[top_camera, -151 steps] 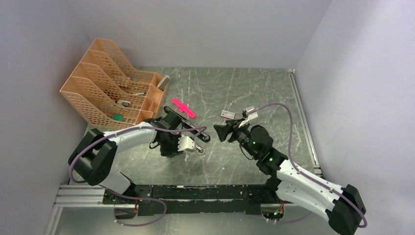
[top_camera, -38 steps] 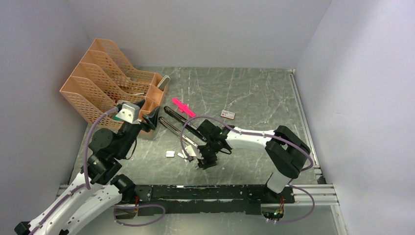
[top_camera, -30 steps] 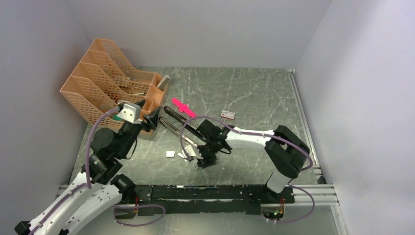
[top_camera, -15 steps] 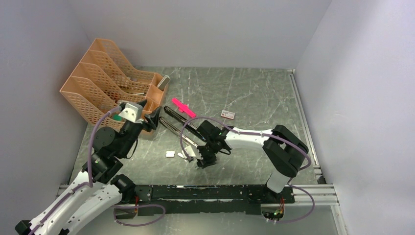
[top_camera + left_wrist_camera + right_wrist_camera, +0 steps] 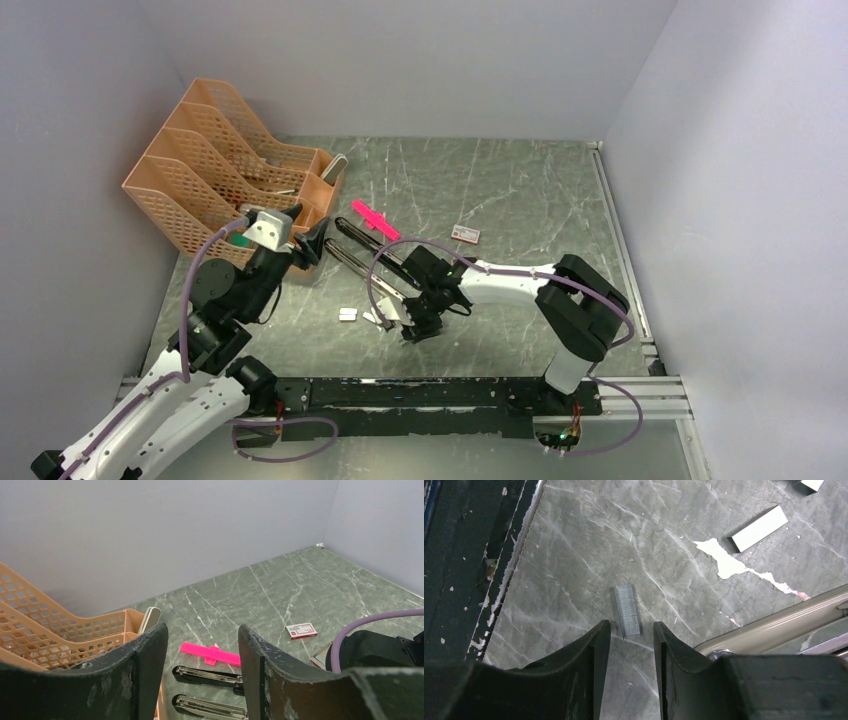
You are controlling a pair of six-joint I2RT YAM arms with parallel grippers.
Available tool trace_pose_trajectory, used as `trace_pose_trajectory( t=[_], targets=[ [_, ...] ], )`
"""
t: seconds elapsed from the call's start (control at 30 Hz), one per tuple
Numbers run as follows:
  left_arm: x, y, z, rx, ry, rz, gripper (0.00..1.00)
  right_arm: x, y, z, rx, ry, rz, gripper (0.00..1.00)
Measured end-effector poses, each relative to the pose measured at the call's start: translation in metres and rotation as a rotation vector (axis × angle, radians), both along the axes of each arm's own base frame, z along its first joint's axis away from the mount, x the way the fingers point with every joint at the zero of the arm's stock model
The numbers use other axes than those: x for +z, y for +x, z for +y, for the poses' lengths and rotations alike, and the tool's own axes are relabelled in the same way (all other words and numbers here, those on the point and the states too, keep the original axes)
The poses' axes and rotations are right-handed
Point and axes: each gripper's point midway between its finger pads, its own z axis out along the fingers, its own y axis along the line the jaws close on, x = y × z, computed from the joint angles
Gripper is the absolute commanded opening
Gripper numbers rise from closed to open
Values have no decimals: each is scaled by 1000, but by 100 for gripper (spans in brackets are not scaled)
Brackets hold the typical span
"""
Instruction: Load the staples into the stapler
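Green marbled stone covers the bench (image 5: 520, 190). A black stapler (image 5: 205, 675) lies opened flat near its middle, its two long narrow halves side by side, each showing a shiny silver rail. Just beside it, toward the arms' bases, short silvery staples (image 5: 627, 611) lie loose on the stone as thin, finely ridged rectangular bars. One lies by itself, and another strip (image 5: 758, 528) lies apart from it.

The right fingers (image 5: 584, 680), matte black and scuffed, point down at the lone bar with a narrow gap between them. Its near end sits in that gap, and neither finger appears to touch it.

The left fingers (image 5: 145, 670) hang in the air beside orange plastic mesh file trays (image 5: 215, 185), spread wide and holding nothing.

A bright pink plastic piece (image 5: 375, 220) lies just behind the stapler. A small white box with red print (image 5: 465, 234) sits farther right.
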Motion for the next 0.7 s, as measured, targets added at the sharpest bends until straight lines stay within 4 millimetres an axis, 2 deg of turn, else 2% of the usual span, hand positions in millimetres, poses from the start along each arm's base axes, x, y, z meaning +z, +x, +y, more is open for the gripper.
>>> trace_pose_trajectory(
  t=[0.5, 0.7],
  targets=[
    [0, -1, -2, -15, 3, -2, 57, 0, -5, 3, 22, 3, -9, 37],
    [0, -1, -3, -20, 4, -3, 56, 0, -4, 3, 24, 3, -13, 31]
  ],
)
